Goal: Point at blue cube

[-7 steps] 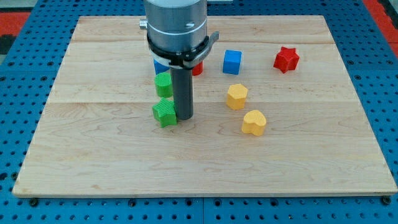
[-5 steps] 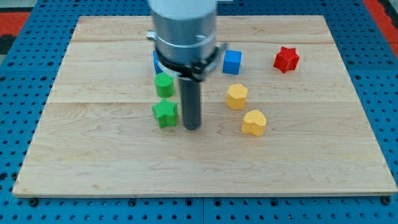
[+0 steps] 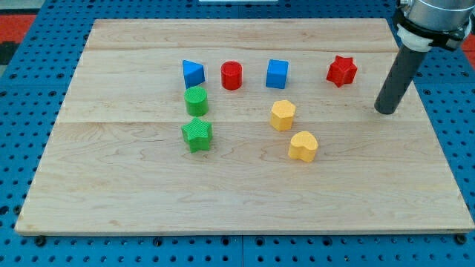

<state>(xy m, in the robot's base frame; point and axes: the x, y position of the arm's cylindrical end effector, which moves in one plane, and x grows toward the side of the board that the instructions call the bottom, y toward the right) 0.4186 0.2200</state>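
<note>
The blue cube (image 3: 277, 73) sits on the wooden board (image 3: 133, 193) in the upper middle, between the red cylinder (image 3: 231, 76) and the red star (image 3: 341, 70). My tip (image 3: 385, 111) rests on the board at the view's right, far to the right of the blue cube and below-right of the red star. It touches no block.
A blue triangular block (image 3: 193, 73) lies left of the red cylinder. A green cylinder (image 3: 196, 101) and a green star (image 3: 197, 135) stand below it. A yellow hexagon (image 3: 282, 115) and a yellow heart (image 3: 303, 146) lie below the blue cube.
My tip has swept from beside the green star in the board's middle far to the view's right. The arm no longer hides the blue triangle and red cylinder. No block moved.
</note>
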